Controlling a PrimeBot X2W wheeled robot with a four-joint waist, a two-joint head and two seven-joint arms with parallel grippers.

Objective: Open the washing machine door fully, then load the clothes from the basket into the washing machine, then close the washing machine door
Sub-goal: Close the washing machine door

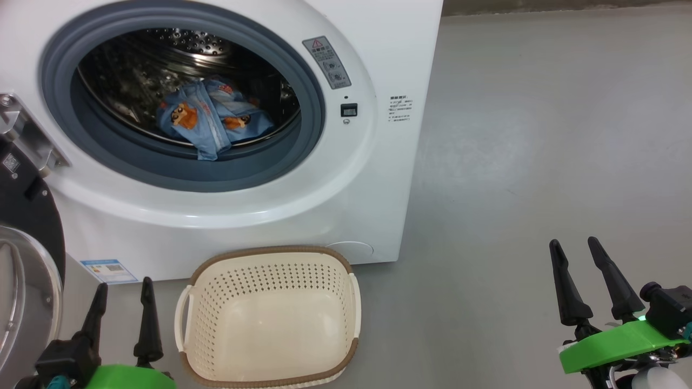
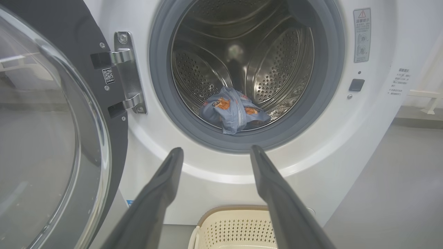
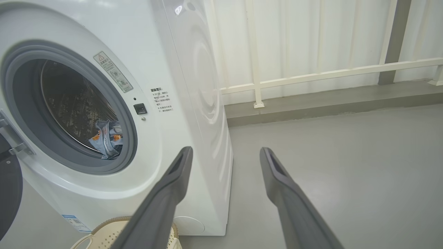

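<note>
Low at either side I see two pincers, left pincer (image 1: 124, 282) and right pincer (image 1: 573, 241), both wide, holding nothing. Between them one basket (image 1: 270, 324) sits empty. Beyond, one bundle of clothes (image 1: 211, 116) lies inside the washing machine (image 1: 378, 65), its door (image 1: 32, 216) swung open.

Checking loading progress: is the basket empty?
Empty. The basket shows its bare bottom, and the clothes lie in the drum.

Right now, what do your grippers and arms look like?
The left gripper and right gripper match: two long, tapering black fingers on a black base, mounted on a bright green plastic bracket. A small green light glows on the right bracket, above a pale rounded casing.
</note>
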